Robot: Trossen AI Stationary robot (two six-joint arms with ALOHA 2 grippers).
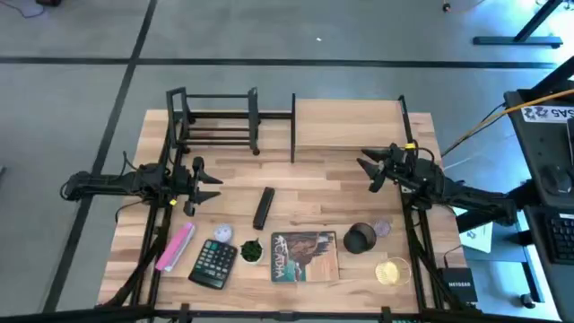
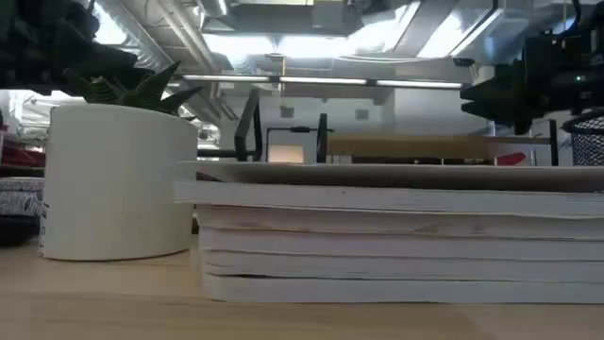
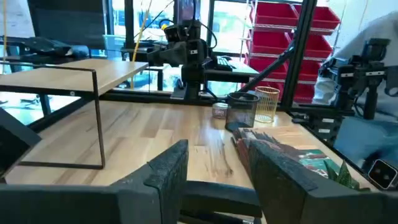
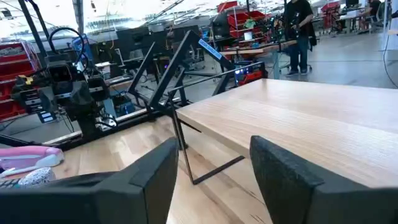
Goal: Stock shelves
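Observation:
A low black metal-bar rack [image 1: 215, 117] stands at the table's far left. A light wood shelf on thin black posts [image 1: 350, 121] stands beside it at the far right. My left gripper [image 1: 208, 184] hovers open at the left, pointing toward the table's middle, near a black oblong object [image 1: 264, 208]. My right gripper [image 1: 369, 170] hovers open just in front of the wood shelf. Nothing sits between the fingers in either wrist view, at my left gripper [image 3: 221, 180] or my right gripper [image 4: 211, 174]. The shelf board [image 4: 298, 118] lies close beside the right fingers.
Along the near edge lie a pink object [image 1: 175, 247], a calculator [image 1: 213, 263], a small potted plant [image 1: 251, 251], a book [image 1: 305, 256], a black mesh cup [image 1: 360, 239], a small jar [image 1: 382, 229] and a gold wire cup [image 1: 390, 271].

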